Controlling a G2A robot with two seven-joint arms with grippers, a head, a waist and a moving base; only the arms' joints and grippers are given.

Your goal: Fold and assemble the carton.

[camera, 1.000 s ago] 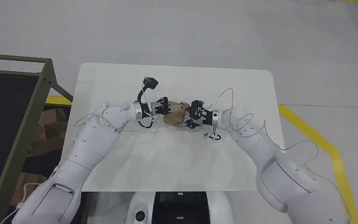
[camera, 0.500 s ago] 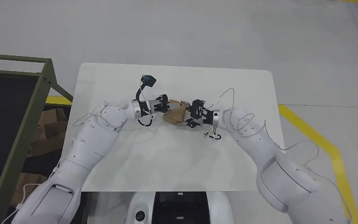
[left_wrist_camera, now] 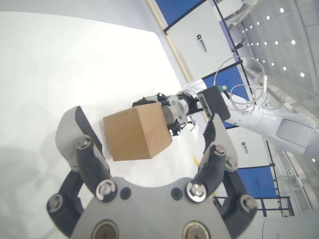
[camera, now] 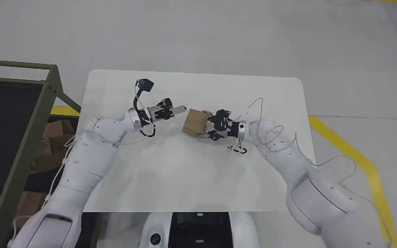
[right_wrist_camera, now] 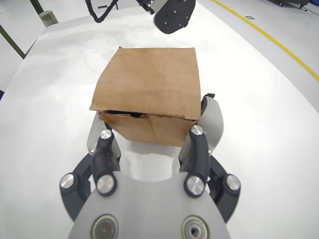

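Right tool (camera: 209, 126) is clamped on the carton (camera: 197, 121), one finger on each side of the end nearest its wrist. In the right wrist view the tool (right_wrist_camera: 154, 121) has one finger (right_wrist_camera: 211, 115) pressed to the carton (right_wrist_camera: 149, 83) side wall. The other finger is mostly hidden behind the box corner.

Carton is brown cardboard, folded up into a box shape. It sits around mid-bench (camera: 186, 180), between the two tools. The end facing the right wrist has a ragged flap edge with a dark gap under the upper panel. From the left wrist view the carton (left_wrist_camera: 137, 133) hangs tilted, one corner lowest, with the right tool (left_wrist_camera: 172, 118) behind it. Can't tell if that corner touches the bench (left_wrist_camera: 49, 50).

Left tool (camera: 175, 110) has its fingers spread wide, with nothing in them. It's just beside the carton's far end, with a clear gap and no contact. In its own view the left tool (left_wrist_camera: 145, 119) frames the box between its fingertips. From the right wrist view one left tool (right_wrist_camera: 174, 13) pad hangs above and beyond the carton, over the bench (right_wrist_camera: 49, 75).
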